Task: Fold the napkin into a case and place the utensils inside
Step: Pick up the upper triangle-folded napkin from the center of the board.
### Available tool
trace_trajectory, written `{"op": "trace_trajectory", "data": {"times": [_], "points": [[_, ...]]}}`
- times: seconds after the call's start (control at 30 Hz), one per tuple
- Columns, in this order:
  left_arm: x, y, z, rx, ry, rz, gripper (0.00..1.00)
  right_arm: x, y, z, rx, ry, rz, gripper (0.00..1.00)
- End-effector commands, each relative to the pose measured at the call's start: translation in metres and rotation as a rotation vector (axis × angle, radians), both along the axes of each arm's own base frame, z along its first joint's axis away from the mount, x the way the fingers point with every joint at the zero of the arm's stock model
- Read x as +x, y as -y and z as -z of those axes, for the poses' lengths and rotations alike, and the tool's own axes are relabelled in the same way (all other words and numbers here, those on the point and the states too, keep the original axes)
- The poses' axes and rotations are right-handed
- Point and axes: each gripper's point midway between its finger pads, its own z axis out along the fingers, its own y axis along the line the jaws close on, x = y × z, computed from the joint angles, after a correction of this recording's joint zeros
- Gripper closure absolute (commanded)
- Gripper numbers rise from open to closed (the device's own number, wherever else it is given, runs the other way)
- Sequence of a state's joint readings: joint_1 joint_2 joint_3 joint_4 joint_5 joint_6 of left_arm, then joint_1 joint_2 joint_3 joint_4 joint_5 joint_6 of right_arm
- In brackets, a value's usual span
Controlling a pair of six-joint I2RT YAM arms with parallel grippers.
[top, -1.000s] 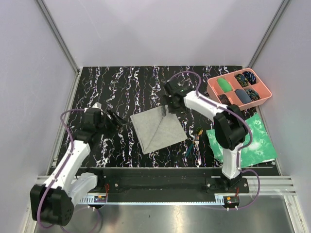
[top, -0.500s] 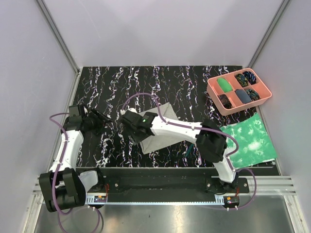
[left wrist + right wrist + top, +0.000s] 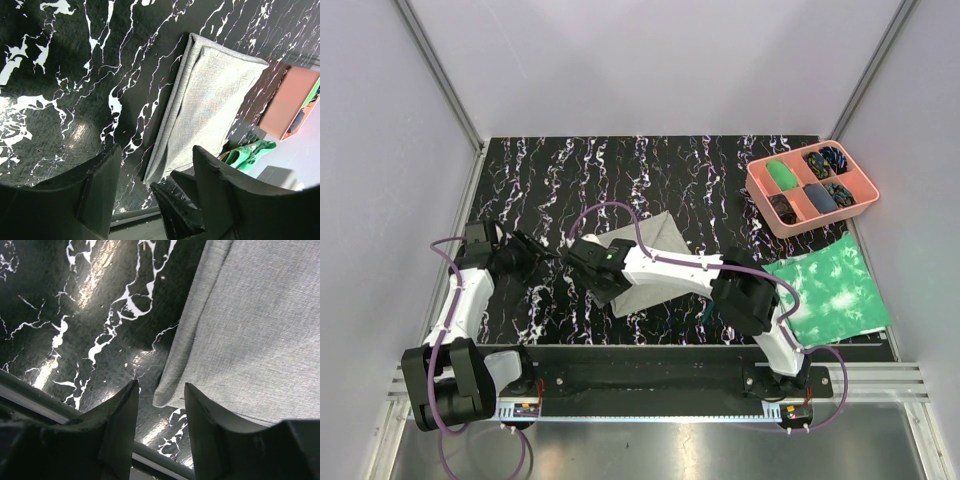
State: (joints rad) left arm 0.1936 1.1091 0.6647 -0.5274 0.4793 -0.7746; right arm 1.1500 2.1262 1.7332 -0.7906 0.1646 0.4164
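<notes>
The right end effector (image 3: 161, 390), fingers apart and empty, hovers at the folded napkin's (image 3: 250, 330) left corner, its arm stretched low across the cloth. The left end effector (image 3: 156, 155), open and empty, points toward the napkin from the worktop's (image 3: 550, 170) left side.

A black surface (image 3: 570, 170) veined with white carries everything. The grey napkin (image 3: 663, 232) lies folded flat near its middle. A pink compartmented tray (image 3: 836, 214) sits at the far right corner, and a green-and-white mottled sheet (image 3: 830, 290) lies nearer. The utensils (image 3: 706, 313) rest between napkin and sheet, mostly hidden.
</notes>
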Motion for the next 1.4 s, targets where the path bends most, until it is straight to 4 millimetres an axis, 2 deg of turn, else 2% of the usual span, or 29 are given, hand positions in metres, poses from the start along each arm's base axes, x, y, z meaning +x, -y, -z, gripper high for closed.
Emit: {"op": "trace_trajectory", "data": {"times": [0.0, 0.23, 0.4, 0.5, 0.67, 0.73, 0.83, 0.87, 0.97, 1.07, 1.2, 1.3, 1.37], "points": [[0.006, 0.002, -0.008, -0.013, 0.046, 0.026, 0.39, -0.008, -0.002, 0.004, -0.011, -0.007, -0.016, 0.5], [0.007, 0.001, -0.008, -0.009, 0.049, 0.03, 0.39, -0.009, 0.011, 0.022, -0.059, -0.002, -0.015, 0.51], [0.008, 0.001, -0.007, -0.01, 0.042, 0.033, 0.38, -0.016, 0.012, 0.031, -0.054, -0.03, -0.025, 0.54], [0.01, 0.0, -0.005, -0.006, 0.038, 0.038, 0.32, -0.019, 0.015, 0.04, -0.059, -0.048, -0.03, 0.55], [0.016, 0.003, -0.003, -0.032, 0.019, 0.066, 0.27, -0.025, 0.02, 0.055, -0.085, -0.071, -0.041, 0.52], [0.018, 0.004, -0.003, -0.04, 0.016, 0.078, 0.27, -0.02, 0.027, 0.049, -0.121, -0.032, -0.023, 0.5], [0.018, 0.004, 0.001, -0.035, 0.008, 0.083, 0.27, -0.012, 0.028, 0.028, -0.113, 0.017, -0.016, 0.37], [0.018, 0.003, 0.002, -0.032, 0.009, 0.082, 0.27, -0.011, 0.028, 0.02, -0.112, 0.021, -0.017, 0.36], [0.016, 0.006, 0.006, -0.05, -0.003, 0.083, 0.27, -0.009, 0.026, 0.001, -0.089, 0.04, -0.017, 0.33], [0.015, 0.006, 0.009, -0.051, -0.011, 0.085, 0.28, -0.008, 0.022, -0.01, -0.063, 0.047, -0.019, 0.33], [0.014, 0.006, 0.009, -0.053, -0.009, 0.084, 0.28, -0.006, 0.02, -0.007, -0.072, 0.053, -0.027, 0.35], [0.014, 0.006, 0.009, -0.05, -0.006, 0.081, 0.28, -0.005, 0.017, 0.0, -0.084, 0.045, -0.031, 0.45], [0.012, 0.006, 0.01, -0.051, -0.008, 0.083, 0.28, -0.005, 0.015, 0.0, -0.081, 0.041, -0.033, 0.46]]}}
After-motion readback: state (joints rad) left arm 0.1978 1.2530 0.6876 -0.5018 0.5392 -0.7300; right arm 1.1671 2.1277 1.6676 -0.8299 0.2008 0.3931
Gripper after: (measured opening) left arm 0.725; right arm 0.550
